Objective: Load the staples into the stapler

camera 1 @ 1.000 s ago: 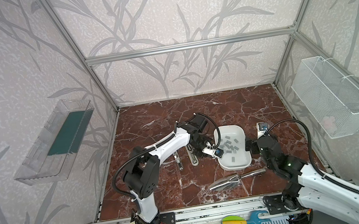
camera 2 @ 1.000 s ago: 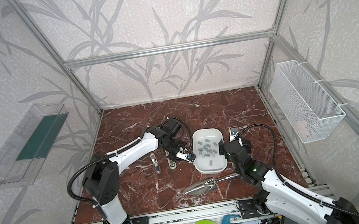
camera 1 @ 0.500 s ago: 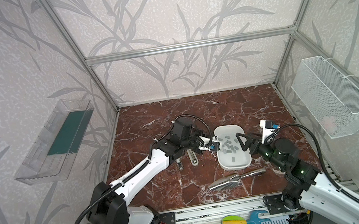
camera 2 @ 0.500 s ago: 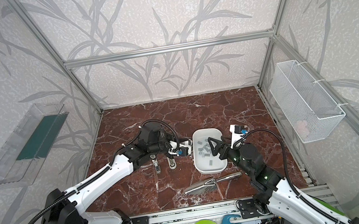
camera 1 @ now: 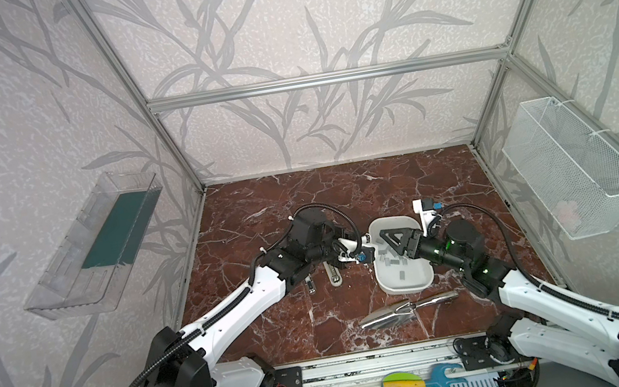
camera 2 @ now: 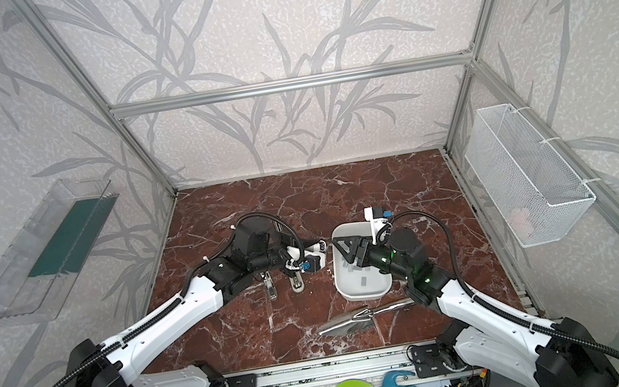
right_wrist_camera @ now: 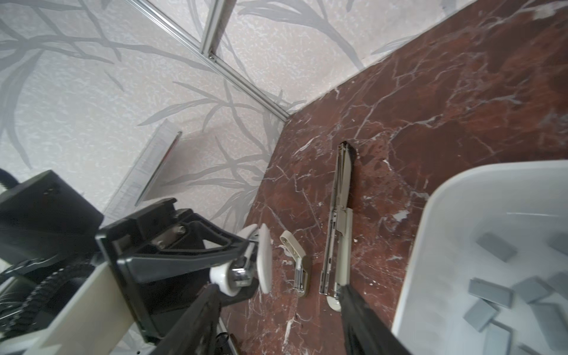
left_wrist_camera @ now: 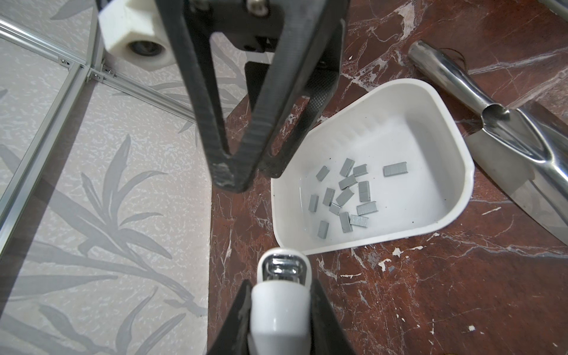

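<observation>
Above the rim of a white tray (left_wrist_camera: 384, 123) holding grey staples (left_wrist_camera: 364, 191), the right gripper (left_wrist_camera: 252, 178) hangs, jaws partly apart and empty. Just beside the tray, the left gripper (left_wrist_camera: 281, 289) clamps a white stapler (left_wrist_camera: 278, 313).

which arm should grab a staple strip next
Likely right: the open right gripper hovers over the staples in the white tray, while the left gripper is shut on the stapler.

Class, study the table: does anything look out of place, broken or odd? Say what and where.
Yes: two staplers are wide open. A long one and a short beige one lie apart on the marble, while the left gripper is shut on a white stapler.
</observation>
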Available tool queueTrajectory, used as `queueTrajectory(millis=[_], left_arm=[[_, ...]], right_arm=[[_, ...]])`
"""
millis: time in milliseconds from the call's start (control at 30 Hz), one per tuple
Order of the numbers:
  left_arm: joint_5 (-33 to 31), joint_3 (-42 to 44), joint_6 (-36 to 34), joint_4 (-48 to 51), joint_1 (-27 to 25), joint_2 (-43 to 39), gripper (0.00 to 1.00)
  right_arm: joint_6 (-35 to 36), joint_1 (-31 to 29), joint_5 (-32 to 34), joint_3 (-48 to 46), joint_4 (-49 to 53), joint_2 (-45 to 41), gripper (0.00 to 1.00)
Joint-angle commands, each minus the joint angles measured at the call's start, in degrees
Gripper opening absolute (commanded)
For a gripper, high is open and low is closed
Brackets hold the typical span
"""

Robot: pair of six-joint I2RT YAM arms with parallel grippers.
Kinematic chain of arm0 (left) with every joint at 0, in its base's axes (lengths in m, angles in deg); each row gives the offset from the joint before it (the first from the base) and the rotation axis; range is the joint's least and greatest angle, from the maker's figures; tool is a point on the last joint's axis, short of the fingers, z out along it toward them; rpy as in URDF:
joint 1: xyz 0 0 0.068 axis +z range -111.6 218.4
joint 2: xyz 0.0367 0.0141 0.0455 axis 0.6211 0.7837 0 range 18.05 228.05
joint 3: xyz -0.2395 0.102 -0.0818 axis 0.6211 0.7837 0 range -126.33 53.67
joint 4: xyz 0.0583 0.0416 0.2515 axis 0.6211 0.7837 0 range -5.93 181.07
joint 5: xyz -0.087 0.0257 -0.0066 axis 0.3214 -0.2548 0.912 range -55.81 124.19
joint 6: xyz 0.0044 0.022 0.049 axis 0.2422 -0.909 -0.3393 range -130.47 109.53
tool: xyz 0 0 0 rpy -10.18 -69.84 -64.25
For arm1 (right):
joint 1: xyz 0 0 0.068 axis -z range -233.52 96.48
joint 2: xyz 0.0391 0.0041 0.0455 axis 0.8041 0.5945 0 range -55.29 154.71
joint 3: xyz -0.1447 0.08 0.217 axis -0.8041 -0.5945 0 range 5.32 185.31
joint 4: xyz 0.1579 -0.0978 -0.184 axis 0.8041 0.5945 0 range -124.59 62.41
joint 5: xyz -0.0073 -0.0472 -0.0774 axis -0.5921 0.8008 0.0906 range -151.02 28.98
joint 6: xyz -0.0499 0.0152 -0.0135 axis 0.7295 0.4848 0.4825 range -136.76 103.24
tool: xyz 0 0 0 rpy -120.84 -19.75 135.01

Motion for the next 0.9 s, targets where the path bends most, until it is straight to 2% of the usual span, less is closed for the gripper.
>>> queueTrajectory(millis=[0, 167, 267, 467, 533, 867], left_arm=[[0.0, -1.1, 0.5, 0.1, 0.2, -0.1, 0.0], [0.7, -1.5, 3.2, -1.0, 0.3, -0.1, 0.0], [1.0, -1.7, 5.4, -1.6, 0.3, -0.4, 0.0], [2.4, -1.6, 4.5, -0.4, 0.2, -0.4, 0.0], [4.0, -1.4, 1.7, -0.2, 0.3, -0.3, 0.0], [8.8, -0.7, 2.9, -1.7, 0.2, -1.8, 0.0]], right_arm=[[-0.6, 0.2, -3.0, 0.8, -2.6, 0.9, 0.59], [-1.0, -0.4, -6.1, 2.5, -3.9, 4.7, 0.49], [-1.4, -0.9, -5.9, 2.6, -5.3, 6.6, 0.47], [-0.8, -2.1, -6.5, 3.7, -6.0, 8.4, 0.44], [-0.6, -2.7, -6.2, 3.9, -6.0, 8.8, 0.43], [-0.8, -2.9, -4.3, 3.6, -6.2, 9.9, 0.27]])
